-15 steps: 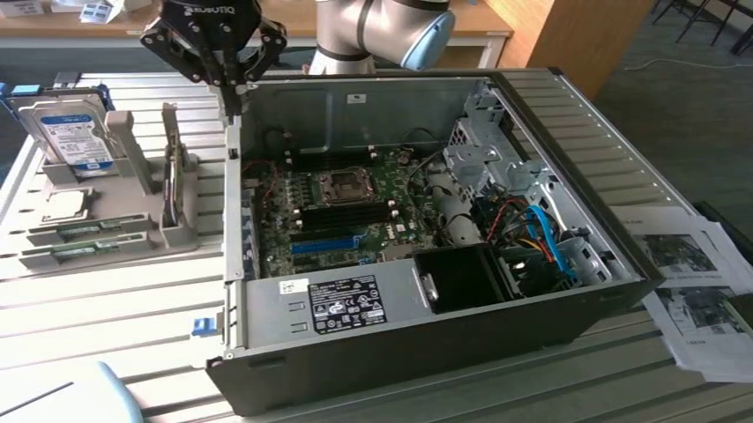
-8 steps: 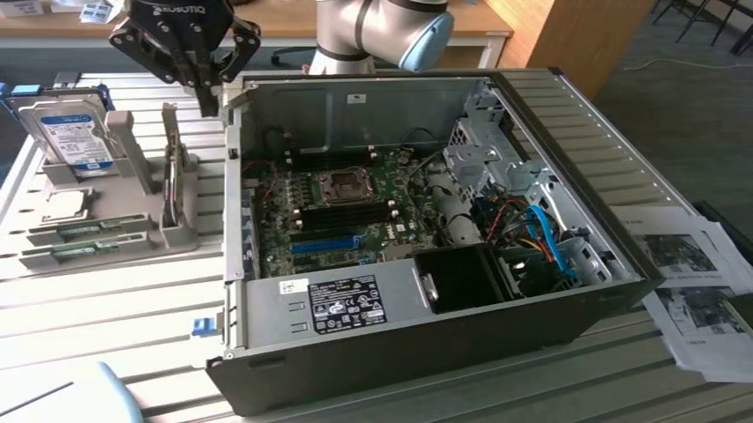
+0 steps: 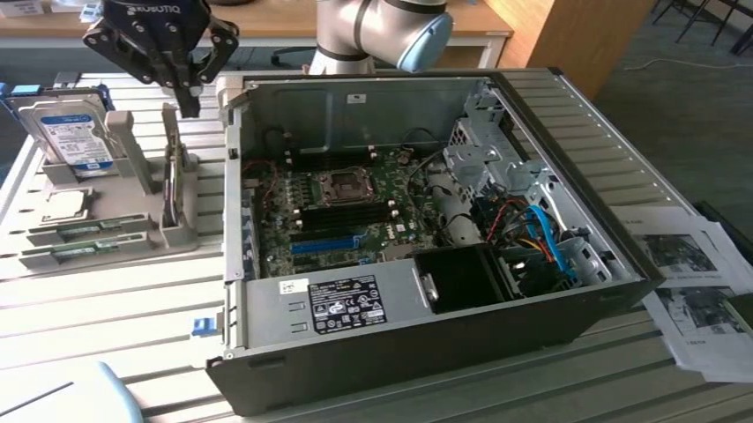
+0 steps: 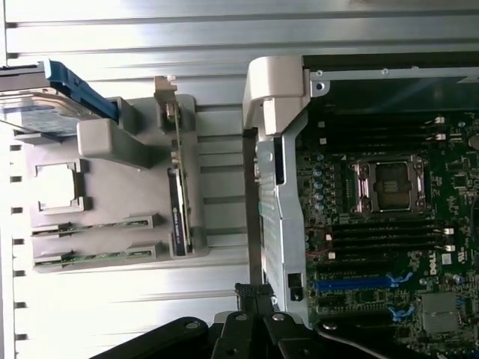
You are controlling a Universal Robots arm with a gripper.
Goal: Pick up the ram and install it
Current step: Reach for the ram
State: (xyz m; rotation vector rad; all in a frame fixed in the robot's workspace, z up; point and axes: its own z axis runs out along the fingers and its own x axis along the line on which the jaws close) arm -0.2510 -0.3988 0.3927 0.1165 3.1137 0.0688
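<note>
The ram (image 3: 88,232) lies on its edge in a slot at the holder's (image 3: 118,201) low front end, with a twin stick (image 3: 80,254) just beside it, nearer the holder's front edge. Its long axis runs along that edge, crosswise to the card (image 3: 175,181) standing upright in the holder, and from the wrist we judge it roughly parallel to the black memory slots (image 4: 385,238). Our claw (image 3: 179,86) hangs above the gap between the holder and the computer case, beside the card, fingers pressed together and holding nothing. From here we see two risks: the twin sits so close that a finger could nudge or catch it, and a thin stick gripped off-centre could tilt and bind in its slot.
</note>
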